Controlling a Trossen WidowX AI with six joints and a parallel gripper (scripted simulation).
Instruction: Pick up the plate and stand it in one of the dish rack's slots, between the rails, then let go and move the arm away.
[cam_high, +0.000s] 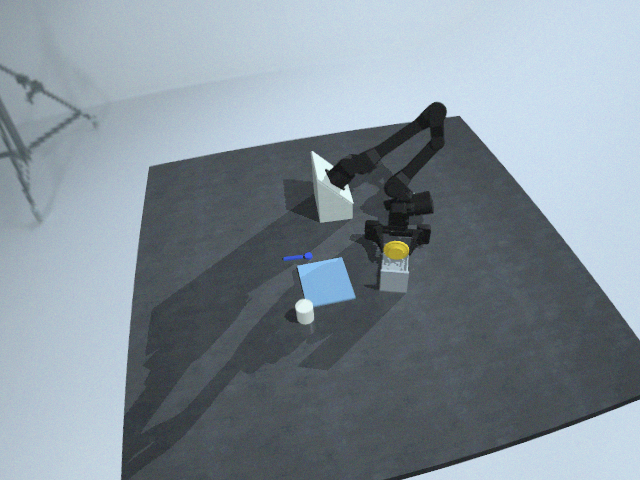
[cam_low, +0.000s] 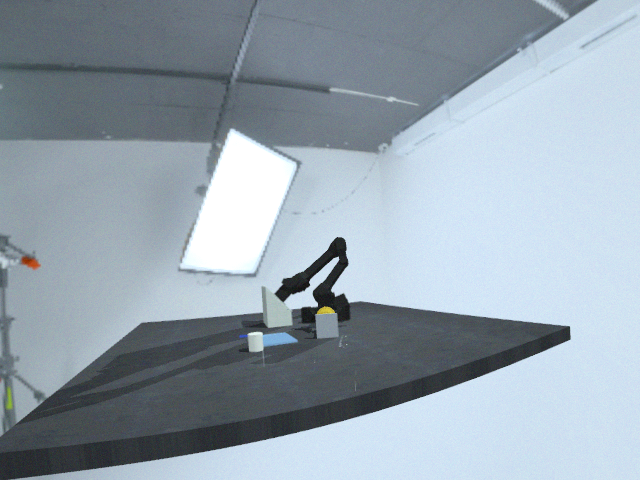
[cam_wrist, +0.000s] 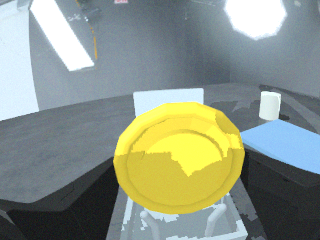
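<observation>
The yellow plate (cam_high: 396, 251) (cam_low: 325, 310) (cam_wrist: 179, 160) is held on edge, its face towards the wrist camera. The grey dish rack (cam_high: 393, 281) (cam_low: 326, 326) (cam_wrist: 168, 98) stands on the table. The plate is over the rack's near-arm part; in the exterior view its lower part is hidden behind the rack's end wall. My gripper (cam_high: 396, 248) (cam_wrist: 179, 160) is shut on the plate, one finger at each side. Pale rails show below the plate in the wrist view. Whether its lower edge is between rails or touches the rack floor is hidden.
A white wedge (cam_high: 333, 204) (cam_low: 275, 311) stands beside the arm. A blue flat square (cam_high: 326, 281) (cam_low: 279, 338) (cam_wrist: 285, 142), a white cylinder (cam_high: 304, 312) (cam_low: 255, 342) (cam_wrist: 269, 105) and a blue spoon-like thing (cam_high: 297, 256) lie to the rack's left in the top view.
</observation>
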